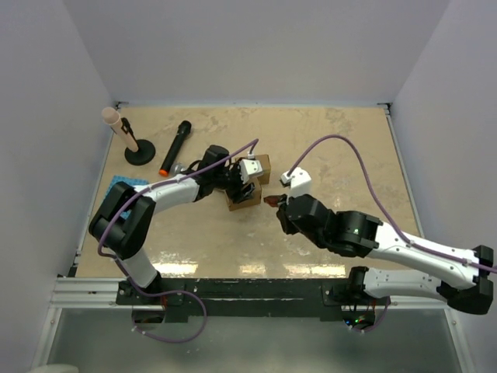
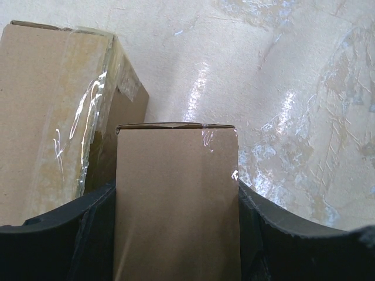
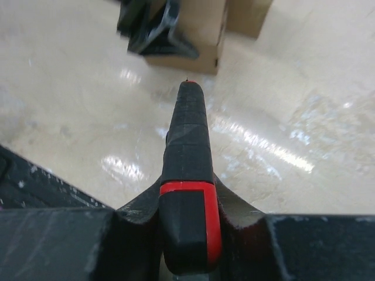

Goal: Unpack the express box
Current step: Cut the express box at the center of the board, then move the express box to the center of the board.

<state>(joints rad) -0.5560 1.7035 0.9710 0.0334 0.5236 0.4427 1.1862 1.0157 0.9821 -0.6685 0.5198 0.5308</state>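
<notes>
Near the middle of the table [image 1: 342, 148], the left gripper [image 1: 237, 186] pinches a small cardboard box [image 2: 176, 199] between its jaws. A second taped box [image 2: 53, 111] stands just beside it. To the right, the right gripper [image 1: 278, 203] is clamped on a black-and-red tool [image 3: 188, 146], whose tip points toward the boxes.

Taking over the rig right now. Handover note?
Left gripper: shut on the small cardboard box, holding it on the table.
Right gripper: shut on a black-and-red tool, likely a cutter. Its tip points at the box, short of it and not touching.
A second box stands right beside the held one.
Done: box steadied, tool in hand.
Left: the tape looks uncut and the flaps closed, so cut, open, then empty.
</notes>
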